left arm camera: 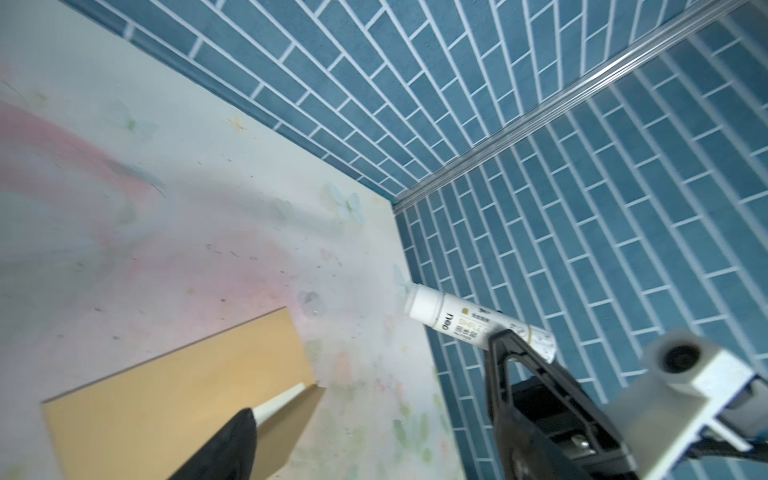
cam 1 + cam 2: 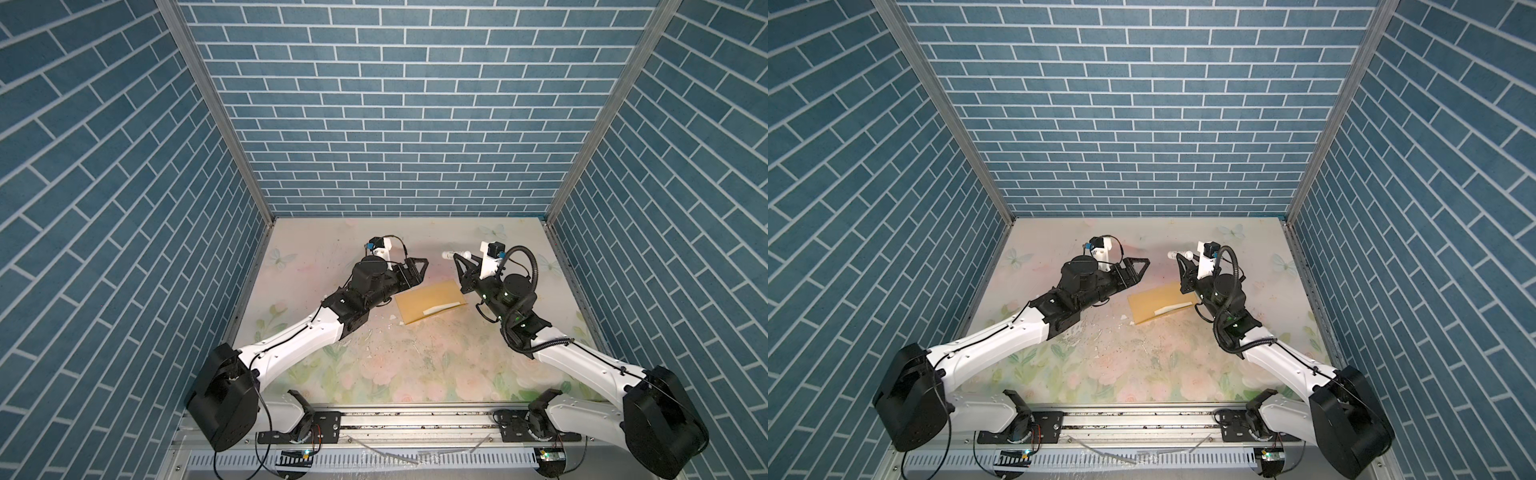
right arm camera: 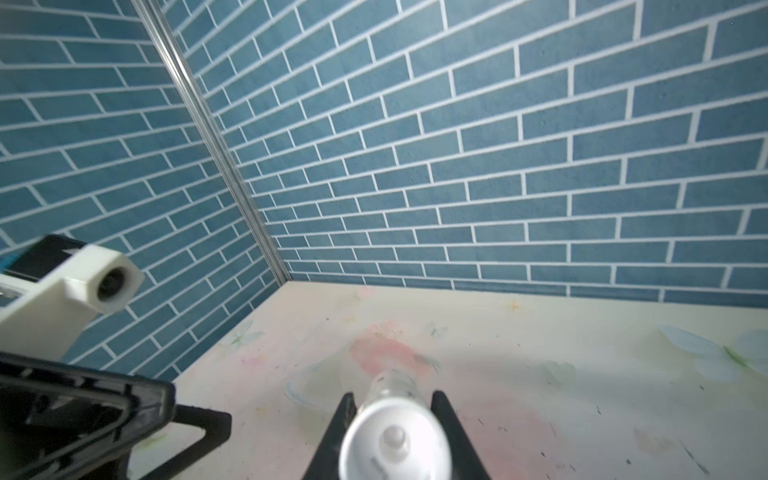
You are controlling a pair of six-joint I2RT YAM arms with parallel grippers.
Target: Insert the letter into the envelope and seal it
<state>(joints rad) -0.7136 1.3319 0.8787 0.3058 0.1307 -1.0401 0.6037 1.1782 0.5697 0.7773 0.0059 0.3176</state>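
The mustard-yellow envelope (image 2: 419, 307) (image 2: 1152, 307) (image 1: 166, 395) lies flat mid-table. A pale strip (image 2: 442, 308) (image 1: 282, 399) runs along a folded edge on its right side. The letter is hidden. My left gripper (image 2: 419, 272) (image 2: 1140, 272) (image 1: 374, 436) hovers over the envelope's far left corner, open and holding nothing. My right gripper (image 2: 458, 259) (image 2: 1180, 261) (image 3: 395, 399) is just beyond the envelope's far right corner. It is shut on a white glue stick (image 2: 455, 254) (image 2: 1179, 254) (image 1: 457, 318) (image 3: 395, 440), which points left toward the left gripper.
Small paper scraps and dark specks (image 2: 374, 332) litter the flowered table top in front of the envelope. Blue brick-pattern walls (image 2: 395, 124) close in the back and both sides. A metal rail (image 2: 395, 419) runs along the front edge.
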